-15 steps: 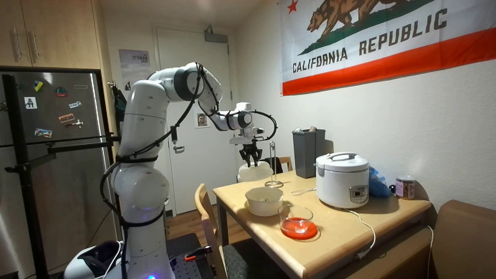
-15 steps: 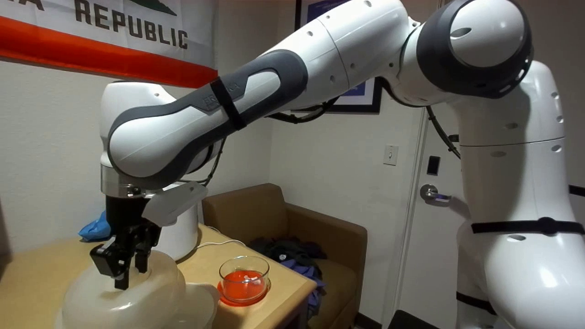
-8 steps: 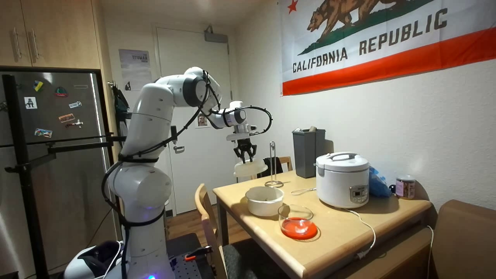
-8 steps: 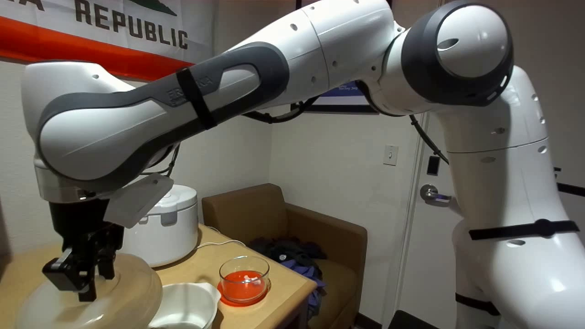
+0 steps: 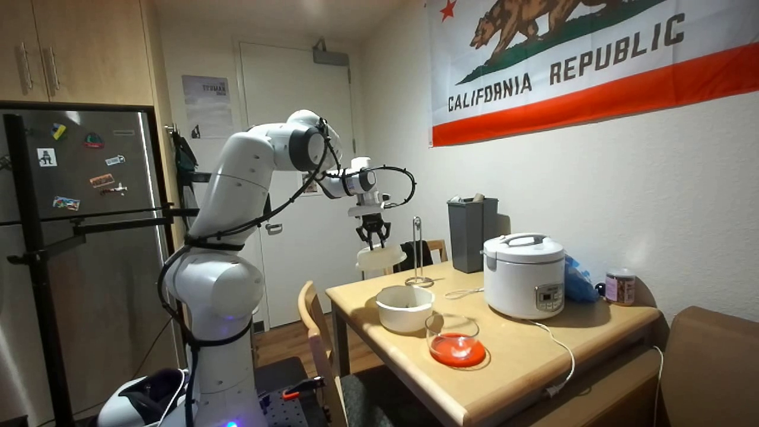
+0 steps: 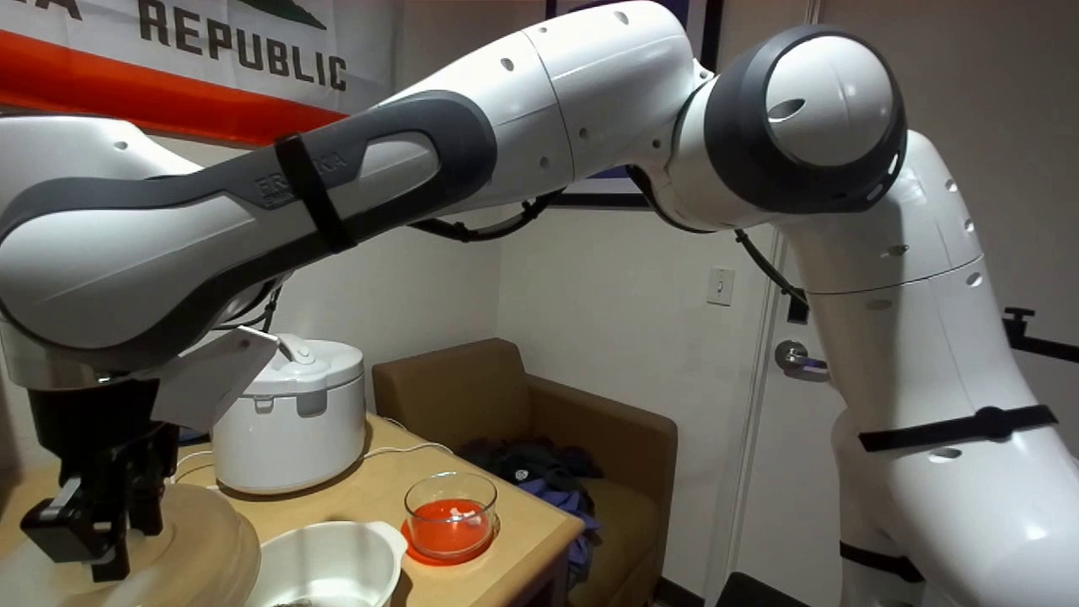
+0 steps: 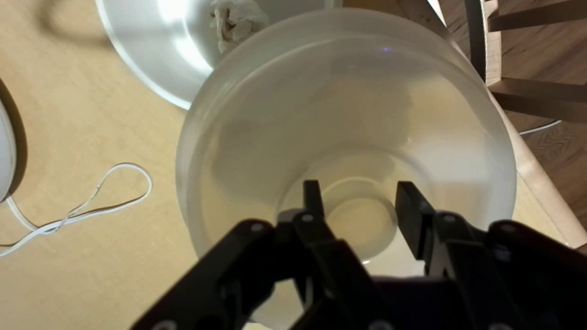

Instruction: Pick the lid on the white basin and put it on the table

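In an exterior view, the black two-finger gripper point(image 5: 378, 244) clasps a translucent cream-white round plastic lid point(image 5: 380, 258) and holds it in the air above the far end of the rectangular light tan wooden table point(image 5: 510, 344), towards the corner on the side of the white robot arm point(image 5: 234, 290). Compared with a second ago, the lid sits slightly farther off and looks more nearly level.

In an exterior view, the change is plainer: the lid, which hid most of the small round white basin point(image 6: 362, 556) a second ago, now covers only part of it from here, and the basin's inner wall shows. The lifting half of the task seems done; lowering the lid onto the table remains.

In the wrist view, black fingers point(image 7: 415, 220) press either side of the lid's round central knob point(image 7: 362, 224). The lid looks domed and milky, with concentric rings, the tan surface showing dimly through it. Its rim appears near the table's long edge; whether it overhangs, I cannot tell.
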